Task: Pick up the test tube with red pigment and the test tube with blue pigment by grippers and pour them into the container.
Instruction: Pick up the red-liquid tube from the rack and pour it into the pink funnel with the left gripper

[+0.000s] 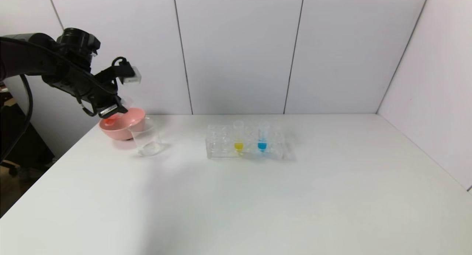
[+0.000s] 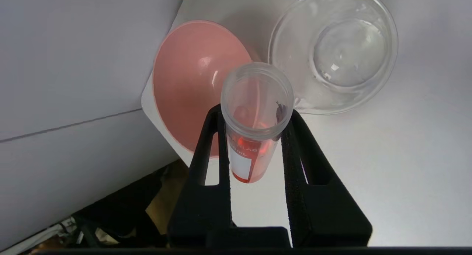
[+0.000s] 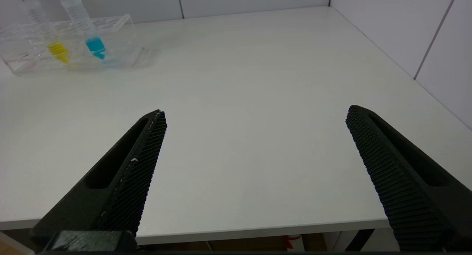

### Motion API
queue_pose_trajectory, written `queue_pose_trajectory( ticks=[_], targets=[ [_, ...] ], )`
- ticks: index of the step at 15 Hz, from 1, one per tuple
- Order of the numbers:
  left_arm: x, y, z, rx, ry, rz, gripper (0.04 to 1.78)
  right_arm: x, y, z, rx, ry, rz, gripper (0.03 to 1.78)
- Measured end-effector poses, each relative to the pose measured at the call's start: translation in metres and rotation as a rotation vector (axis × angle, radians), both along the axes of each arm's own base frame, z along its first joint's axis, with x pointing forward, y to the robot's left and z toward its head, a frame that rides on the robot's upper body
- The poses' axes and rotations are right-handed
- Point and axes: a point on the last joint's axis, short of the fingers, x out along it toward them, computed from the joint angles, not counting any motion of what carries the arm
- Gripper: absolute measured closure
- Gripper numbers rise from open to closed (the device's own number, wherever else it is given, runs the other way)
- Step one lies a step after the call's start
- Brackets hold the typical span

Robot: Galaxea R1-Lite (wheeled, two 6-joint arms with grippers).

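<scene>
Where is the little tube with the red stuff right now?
The slim clear test tube with red pigment is clamped in the left gripper, held up at the table's far left over the pink bowl, next to the clear glass beaker.

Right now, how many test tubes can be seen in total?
3. The test tube with red pigment is held in the left gripper near the pink bowl; the yellow tube and the blue tube stand in the rack.

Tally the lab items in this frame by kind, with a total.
Test tubes: 3 (red held by the left gripper, yellow, blue)
Tube rack: 1
Beaker: 1
Pink bowl: 1
Total: 6
</scene>
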Motion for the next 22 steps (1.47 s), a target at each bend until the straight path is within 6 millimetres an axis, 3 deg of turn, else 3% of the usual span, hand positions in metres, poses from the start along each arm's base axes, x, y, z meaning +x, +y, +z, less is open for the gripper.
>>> queue_pose_trajectory(
  ticks=[6,10,14,22],
  targets=[
    [0.002,-0.011,-0.005,0.221,0.031,-0.03,1.39,0.0,0.0,0.0,0.0,0.0,0.0,0.04],
    [0.009,-0.028,-0.009,0.31,0.016,-0.024,1.39,0.0,0.0,0.0,0.0,0.0,0.0,0.04],
    [0.011,-0.041,-0.013,0.319,0.02,-0.058,1.39,0.0,0.0,0.0,0.0,0.0,0.0,0.04],
    [0.008,-0.045,-0.017,0.351,0.063,-0.095,1.39,0.0,0.0,0.0,0.0,0.0,0.0,0.04]
  ],
)
